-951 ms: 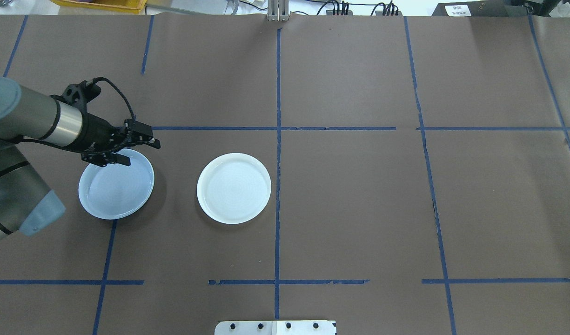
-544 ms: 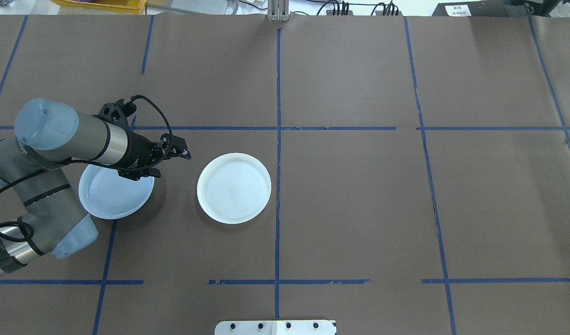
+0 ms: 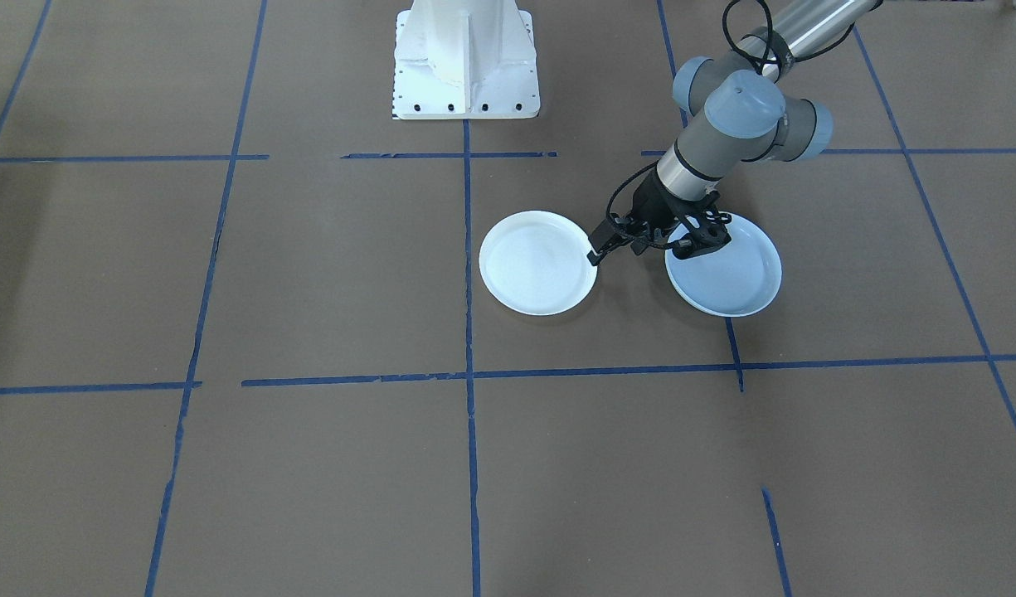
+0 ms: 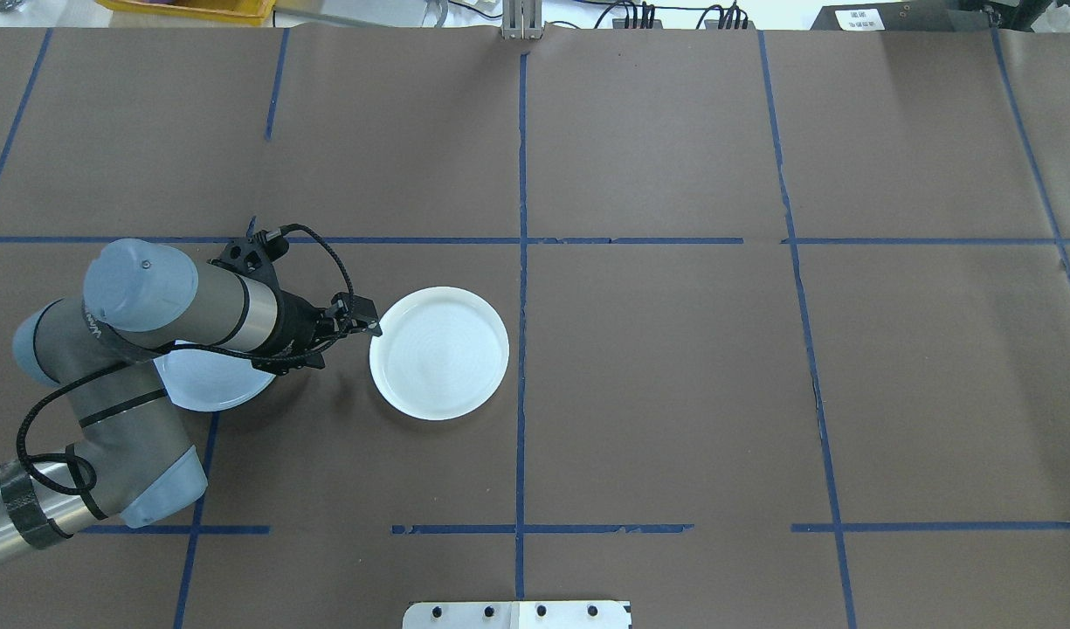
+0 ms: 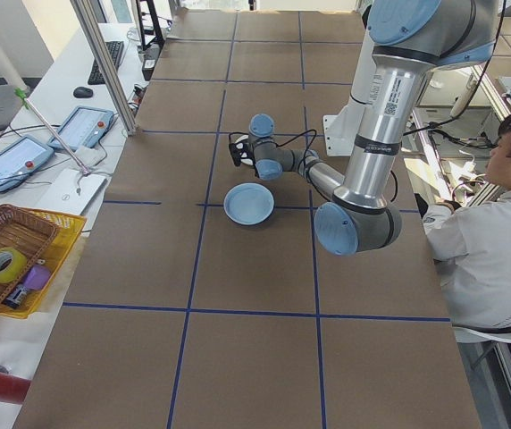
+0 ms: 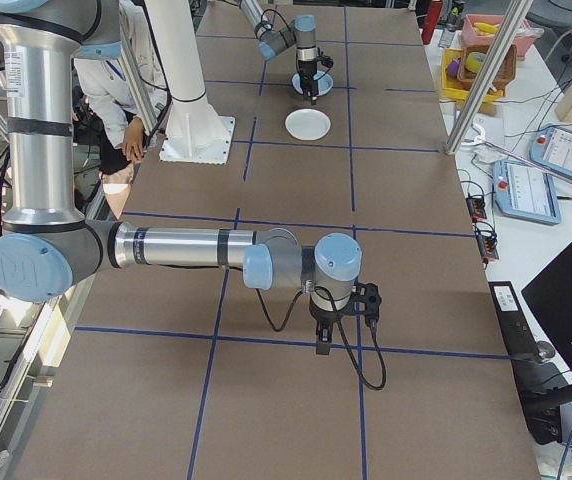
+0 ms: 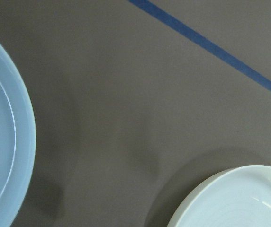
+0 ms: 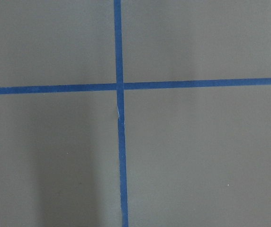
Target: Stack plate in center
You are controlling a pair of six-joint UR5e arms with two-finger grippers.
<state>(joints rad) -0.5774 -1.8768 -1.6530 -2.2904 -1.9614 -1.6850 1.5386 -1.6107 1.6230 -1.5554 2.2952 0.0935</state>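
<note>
1. Brown paper, matte and creased at the seams, covers the tabletop (image 4: 674, 393); blue tape lines (image 4: 521, 411) divide it into a grid.
2. Smooth and round with a shallow raised rim, the pale blue plate (image 3: 727, 274) lies flat on the robot's left side of the tabletop. From overhead, the left arm's grey forearm covers most of it.
3. The white plate (image 4: 438, 353) is brighter and the same size, with faint concentric rings in its floor. It lies flat just left of the central tape line, near the blue plate but apart from it.
4. The left claw (image 4: 342, 341), black with a looping cable, hangs over the bare paper between the two plates. Its fingers are spread and grip nothing, and one fingertip (image 3: 595, 255) is close to the white plate's rim.
5. The left wrist camera shows both rims with brown paper between them.
6. The right claw (image 6: 321, 345) points down over a tape crossing, well away from the plates; whether it is spread or pressed together cannot be told.
7. A seated person (image 5: 497, 232) is beside the tabletop's edge.
</note>
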